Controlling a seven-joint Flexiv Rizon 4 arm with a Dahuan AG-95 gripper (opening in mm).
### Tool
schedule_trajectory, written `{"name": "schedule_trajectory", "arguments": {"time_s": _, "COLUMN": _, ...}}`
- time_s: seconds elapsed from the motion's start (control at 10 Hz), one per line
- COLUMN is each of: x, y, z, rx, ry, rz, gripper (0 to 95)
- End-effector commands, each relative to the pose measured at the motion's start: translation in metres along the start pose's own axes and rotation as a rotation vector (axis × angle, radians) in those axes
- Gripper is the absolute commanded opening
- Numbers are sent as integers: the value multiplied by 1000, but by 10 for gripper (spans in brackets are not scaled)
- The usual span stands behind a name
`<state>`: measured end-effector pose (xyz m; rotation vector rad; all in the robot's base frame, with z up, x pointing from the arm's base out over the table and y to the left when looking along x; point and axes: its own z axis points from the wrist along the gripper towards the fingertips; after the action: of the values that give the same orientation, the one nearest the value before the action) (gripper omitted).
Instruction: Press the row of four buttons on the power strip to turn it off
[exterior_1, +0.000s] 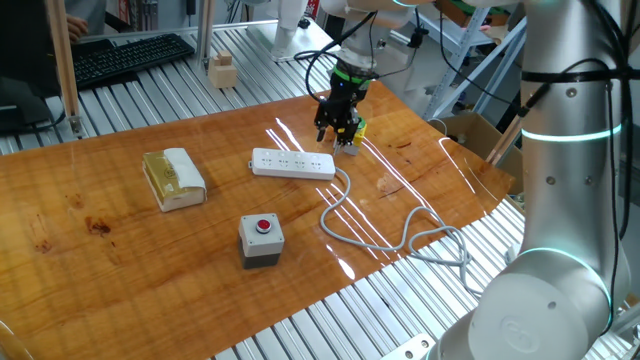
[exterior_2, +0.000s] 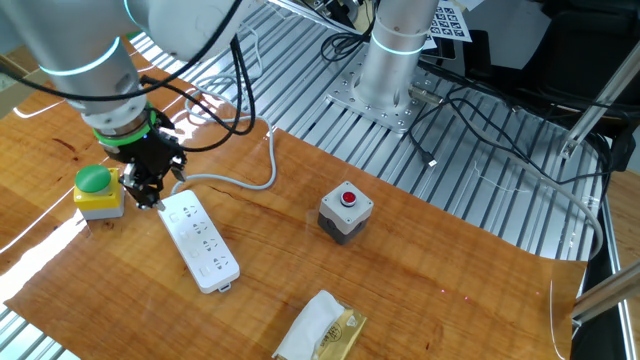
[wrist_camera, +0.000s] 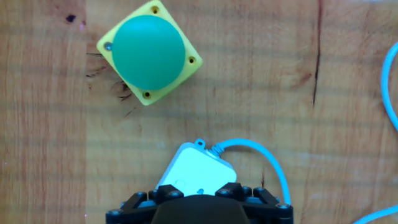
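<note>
My gripper (exterior_2: 150, 192) hovers at left over the power strip's (exterior_2: 200, 243) cable end; it is partly open.

Under me is a glossy brown wooden tabletop (exterior_1: 150, 250), laid over a ribbed metal bench. A long flat white plastic power strip (exterior_1: 293, 164) lies flat on it, my landmark. Its grey-white cable (exterior_1: 390, 235) snakes off its end in loops across the wood. A green dome button on a yellow square base (exterior_2: 97, 188) sits just beside that cable end. A grey box with a red round button (exterior_1: 261, 240) stands near the strip's long side, and a tan-and-white block (exterior_1: 174, 179) lies well apart beyond the strip's other end.
</note>
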<state>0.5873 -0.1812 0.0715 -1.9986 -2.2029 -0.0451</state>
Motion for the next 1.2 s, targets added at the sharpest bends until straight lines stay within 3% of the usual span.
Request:
{"name": "schedule_trajectory", "arguments": {"time_s": 0.1, "x": 3, "y": 4, "z": 2, "rx": 5, "ry": -3, "rz": 65, "gripper": 950}}
{"name": "schedule_trajectory", "arguments": {"time_s": 0.3, "x": 11, "y": 11, "z": 6, "rx": 6, "ry": -21, "rz": 55, "gripper": 950}}
{"name": "schedule_trajectory", "arguments": {"time_s": 0.5, "x": 19, "y": 21, "z": 14, "rx": 8, "ry": -70, "rz": 47, "gripper": 950}}
{"name": "schedule_trajectory", "arguments": {"time_s": 0.7, "x": 19, "y": 23, "z": 16, "rx": 8, "ry": -59, "rz": 31, "gripper": 950}}
{"name": "schedule_trajectory", "arguments": {"time_s": 1.2, "x": 24, "y": 38, "z": 33, "rx": 7, "ry": -75, "rz": 36, "gripper": 950}}
